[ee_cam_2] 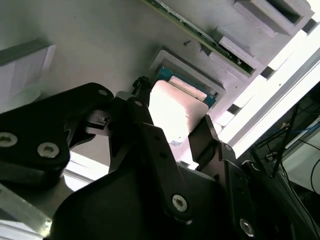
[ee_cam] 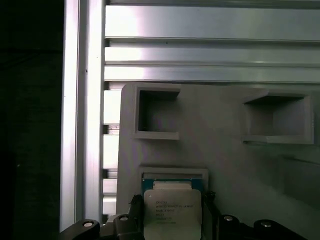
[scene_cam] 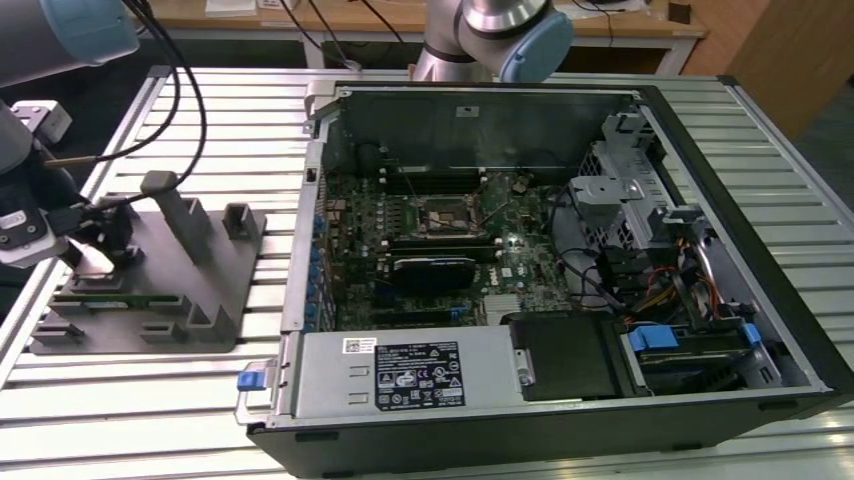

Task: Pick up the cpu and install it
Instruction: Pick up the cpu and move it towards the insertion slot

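I'm gripping the cpu [ee_cam: 172, 206] [ee_cam_2: 176, 111] with my gripper [ee_cam: 173, 212] [ee_cam_2: 172, 120] [scene_cam: 100, 250], fingers [ee_cam_2: 202, 139] narrowed onto two opposite edges, cpu sitting at its recess in the grey fixture tray [ee_cam: 220, 140] [scene_cam: 200, 295]

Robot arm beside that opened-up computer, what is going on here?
The arm has brought its gripper down around the cpu, a small silvery chip lying in a recess of the grey tray. The tray sits on the table beside the open computer. Whether the chip is gripped yet cannot be told. On the computer's board, the socket looks empty, so nothing is installed yet.
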Available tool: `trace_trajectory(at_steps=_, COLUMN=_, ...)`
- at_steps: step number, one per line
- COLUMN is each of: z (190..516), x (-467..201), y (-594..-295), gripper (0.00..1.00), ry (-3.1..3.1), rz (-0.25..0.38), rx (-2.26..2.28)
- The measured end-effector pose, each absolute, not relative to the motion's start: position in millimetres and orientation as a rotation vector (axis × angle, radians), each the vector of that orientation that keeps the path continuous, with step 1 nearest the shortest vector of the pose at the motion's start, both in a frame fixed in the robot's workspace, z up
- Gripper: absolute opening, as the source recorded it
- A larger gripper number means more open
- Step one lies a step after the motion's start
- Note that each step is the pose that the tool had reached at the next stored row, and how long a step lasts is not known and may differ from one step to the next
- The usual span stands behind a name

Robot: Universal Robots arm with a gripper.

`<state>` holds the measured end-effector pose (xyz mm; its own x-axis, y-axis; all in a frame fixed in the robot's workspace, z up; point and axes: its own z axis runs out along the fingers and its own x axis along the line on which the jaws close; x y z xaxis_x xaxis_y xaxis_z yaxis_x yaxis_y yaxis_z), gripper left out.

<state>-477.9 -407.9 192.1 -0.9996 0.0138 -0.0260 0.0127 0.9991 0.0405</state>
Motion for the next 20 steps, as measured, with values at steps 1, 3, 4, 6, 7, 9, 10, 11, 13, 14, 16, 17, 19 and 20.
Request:
trace_trajectory(at_steps=1, z=194.6, x=-477.9, y=-407.9, gripper=0.55, ry=3.115, rz=0.063, rx=0.021)
trace_trajectory(at_steps=3, z=199.2, x=-477.9, y=-407.9, gripper=0.55, ry=3.115, rz=0.063, rx=0.021)
trace_trajectory(at_steps=4, z=201.7, x=-477.8, y=-407.9, gripper=0.55, ry=3.115, rz=0.063, rx=0.021)
trace_trajectory(at_steps=6, z=206.6, x=-477.9, y=-407.9, gripper=0.55, ry=3.115, rz=0.063, rx=0.021)
trace_trajectory(at_steps=7, z=208.7, x=-477.9, y=-407.9, gripper=0.55, ry=3.115, rz=0.063, rx=0.021)
trace_trajectory(at_steps=9, z=212.1, x=-477.8, y=-407.9, gripper=0.55, ry=3.115, rz=0.063, rx=0.021)
trace_trajectory(at_steps=10, z=214.3, x=-477.8, y=-407.9, gripper=0.55, ry=3.114, rz=0.063, rx=0.020)
trace_trajectory(at_steps=11, z=216.6, x=-477.8, y=-407.8, gripper=0.55, ry=3.114, rz=0.063, rx=0.021)
trace_trajectory(at_steps=13, z=221.6, x=-477.8, y=-407.8, gripper=0.55, ry=3.114, rz=0.063, rx=0.021)
trace_trajectory(at_steps=14, z=224.4, x=-477.9, y=-407.7, gripper=0.55, ry=3.114, rz=0.063, rx=0.021)
trace_trajectory(at_steps=16, z=230.2, x=-477.8, y=-407.7, gripper=0.55, ry=3.114, rz=0.063, rx=0.021)
trace_trajectory(at_steps=17, z=233.4, x=-477.8, y=-407.6, gripper=0.55, ry=3.114, rz=0.063, rx=0.021)
trace_trajectory(at_steps=19, z=239.7, x=-477.8, y=-407.6, gripper=0.55, ry=3.114, rz=0.063, rx=0.021)
trace_trajectory(at_steps=20, z=242.8, x=-477.9, y=-407.5, gripper=0.55, ry=3.114, rz=0.063, rx=0.021)
